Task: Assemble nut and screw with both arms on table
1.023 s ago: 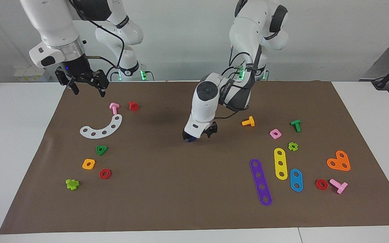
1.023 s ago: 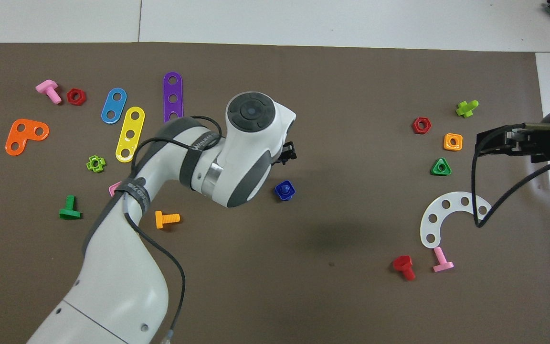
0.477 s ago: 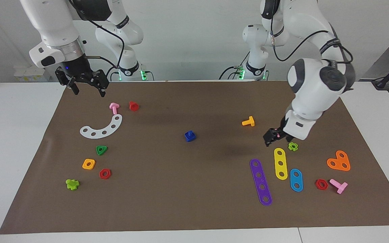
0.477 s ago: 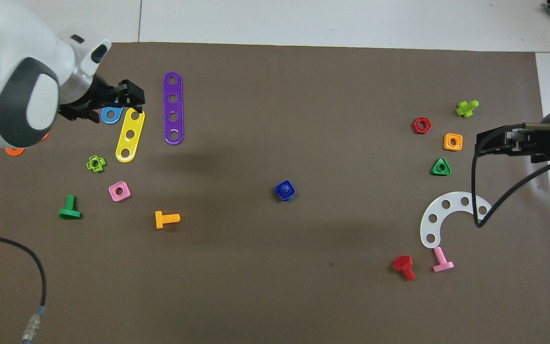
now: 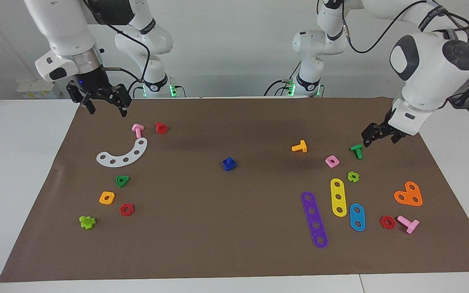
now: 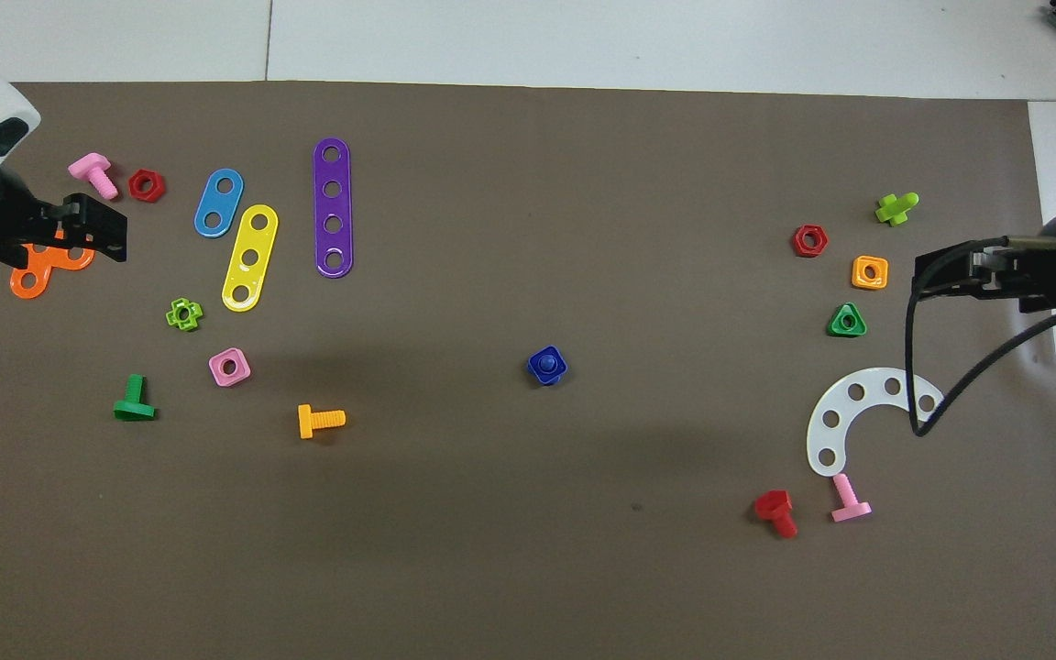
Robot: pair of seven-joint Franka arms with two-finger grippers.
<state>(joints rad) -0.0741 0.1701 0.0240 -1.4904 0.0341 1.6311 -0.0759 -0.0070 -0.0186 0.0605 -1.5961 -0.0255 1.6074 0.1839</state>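
Note:
The blue square nut lies in the middle of the brown mat on the table. The dark-blue screw sits in its centre hole; its head is hidden. Neither gripper touches them. My left gripper hangs open and empty above the mat toward the left arm's end, over the orange heart plate. My right gripper waits open and empty in the air over the mat's edge at the right arm's end.
Toward the left arm's end lie an orange screw, a pink nut, purple, yellow and blue strips and an orange heart plate. Toward the right arm's end lie a white arc plate, pink and red screws and several nuts.
My left arm has lifted away from the blue nut and screw and swung to its own end of the table, leaving them on the mat. The right arm has not moved.

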